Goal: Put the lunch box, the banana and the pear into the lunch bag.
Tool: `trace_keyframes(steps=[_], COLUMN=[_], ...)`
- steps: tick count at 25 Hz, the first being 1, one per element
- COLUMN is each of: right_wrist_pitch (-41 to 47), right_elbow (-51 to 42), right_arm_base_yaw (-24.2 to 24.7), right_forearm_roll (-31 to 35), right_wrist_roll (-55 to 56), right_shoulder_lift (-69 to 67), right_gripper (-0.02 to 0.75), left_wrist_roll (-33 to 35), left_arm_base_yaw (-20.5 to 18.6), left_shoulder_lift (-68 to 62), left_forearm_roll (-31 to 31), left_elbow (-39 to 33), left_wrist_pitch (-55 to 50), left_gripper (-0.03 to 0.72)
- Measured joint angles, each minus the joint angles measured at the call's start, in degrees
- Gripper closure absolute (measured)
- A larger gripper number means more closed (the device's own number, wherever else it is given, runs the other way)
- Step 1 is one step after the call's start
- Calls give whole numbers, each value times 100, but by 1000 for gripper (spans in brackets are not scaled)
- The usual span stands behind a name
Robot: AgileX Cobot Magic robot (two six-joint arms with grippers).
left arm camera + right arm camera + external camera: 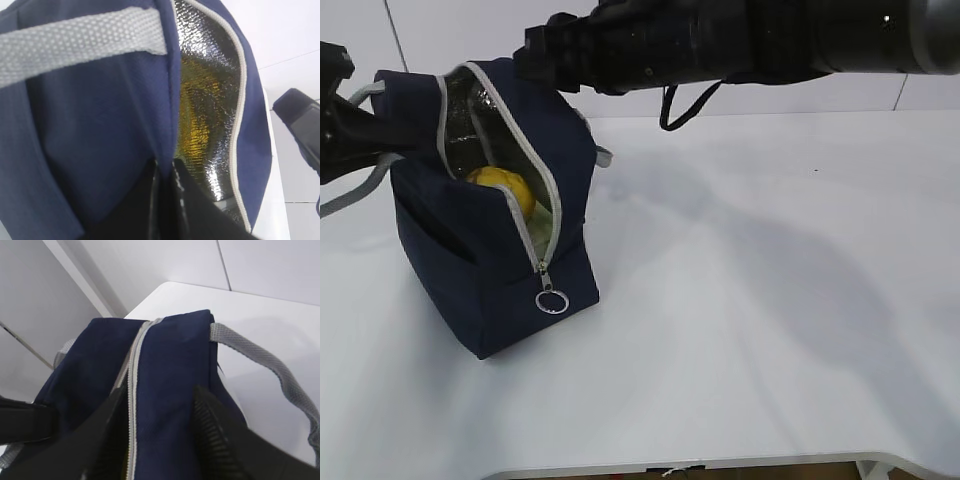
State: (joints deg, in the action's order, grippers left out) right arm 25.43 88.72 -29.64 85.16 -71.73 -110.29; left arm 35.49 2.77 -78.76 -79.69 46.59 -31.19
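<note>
Lunch bag held open, pear inside.

We see boxy navy fabric, crinkled silver lining and a grey zipper running down to a ring pull. Our left gripper pinches the bag's edge, fingers together; the right gripper straddles the zipped top, fingers apart. White table lies open rightward.

From my right wrist camera I see the lunch bag close below — navy fabric, its grey zipper running down the middle of the top. My right gripper stands with its two dark fingers parted, one on each side of that zipper line, over the fabric. A grey strap handle loops off to the right above the white table.
</note>
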Motion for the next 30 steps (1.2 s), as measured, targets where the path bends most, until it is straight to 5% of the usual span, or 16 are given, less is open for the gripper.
trace_keyframes(steps=[30], right_wrist_pitch=[691], right_elbow=[598], right_arm_base_yaw=[476], right_forearm_roll=[-1856], right_wrist_roll=[1758], right_shoulder_lift=[-93], right_gripper=[386], left_wrist_roll=[41], left_arm_base_yaw=[0], left_shoulder_lift=[0], left_forearm_roll=[10], left_elbow=[0], left_wrist_pitch=[-64], left_gripper=[701])
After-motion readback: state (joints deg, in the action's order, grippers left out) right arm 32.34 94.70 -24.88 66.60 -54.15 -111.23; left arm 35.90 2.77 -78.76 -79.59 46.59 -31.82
